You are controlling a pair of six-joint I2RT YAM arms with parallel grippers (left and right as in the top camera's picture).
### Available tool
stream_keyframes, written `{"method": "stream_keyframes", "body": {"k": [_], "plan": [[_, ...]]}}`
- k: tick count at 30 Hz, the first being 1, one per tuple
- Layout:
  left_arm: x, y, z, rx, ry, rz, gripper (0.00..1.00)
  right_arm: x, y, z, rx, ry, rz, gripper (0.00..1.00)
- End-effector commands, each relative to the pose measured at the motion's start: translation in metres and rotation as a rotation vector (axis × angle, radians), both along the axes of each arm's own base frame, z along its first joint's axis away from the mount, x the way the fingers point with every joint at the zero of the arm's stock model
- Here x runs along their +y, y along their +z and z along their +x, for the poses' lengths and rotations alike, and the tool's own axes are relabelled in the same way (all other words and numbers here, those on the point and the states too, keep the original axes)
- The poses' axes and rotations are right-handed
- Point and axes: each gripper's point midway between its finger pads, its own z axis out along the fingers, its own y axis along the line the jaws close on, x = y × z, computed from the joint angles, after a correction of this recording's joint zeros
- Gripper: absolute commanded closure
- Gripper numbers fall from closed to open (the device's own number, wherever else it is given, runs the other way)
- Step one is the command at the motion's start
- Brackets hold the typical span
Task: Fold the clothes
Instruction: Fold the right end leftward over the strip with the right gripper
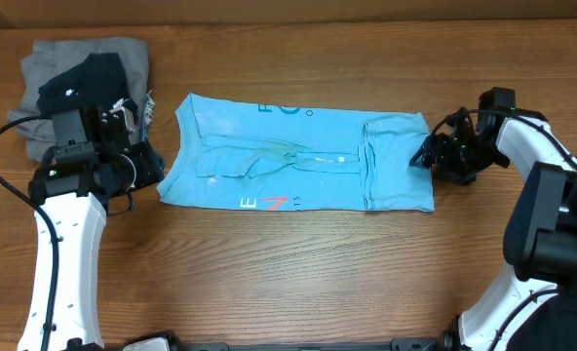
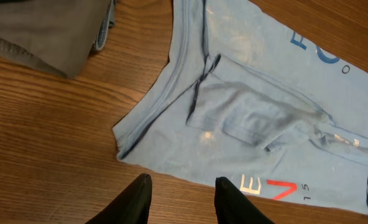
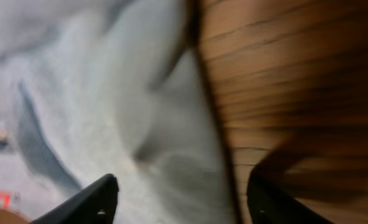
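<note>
Mid-table: light blue T-shirt [image 1: 298, 132] folded into wrinkled strip | left hand [image 2: 183, 185] apart | right hand [image 3: 181, 186] at shirt's right edge

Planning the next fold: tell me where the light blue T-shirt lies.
Overhead view: the light blue T-shirt lies mid-frame between the left claw and the right claw, with the pile of grey and dark clothes off its left end.

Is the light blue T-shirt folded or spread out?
Partly folded: light blue T-shirt lies as a long rectangle, sleeves turned inward over its middle.
</note>
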Motion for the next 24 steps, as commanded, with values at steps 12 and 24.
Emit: {"method": "stream_keyframes", "body": {"k": [12, 24], "plan": [[0.000, 0.014, 0.003, -0.045, -0.019, 0.008, 0.63, 0.030, 0.006, 0.001, -0.020, 0.080, 0.132, 0.96], [0.000, 0.015, 0.004, -0.051, -0.019, 0.009, 0.63, -0.041, 0.118, 0.024, -0.185, -0.105, -0.102, 0.96]]}}
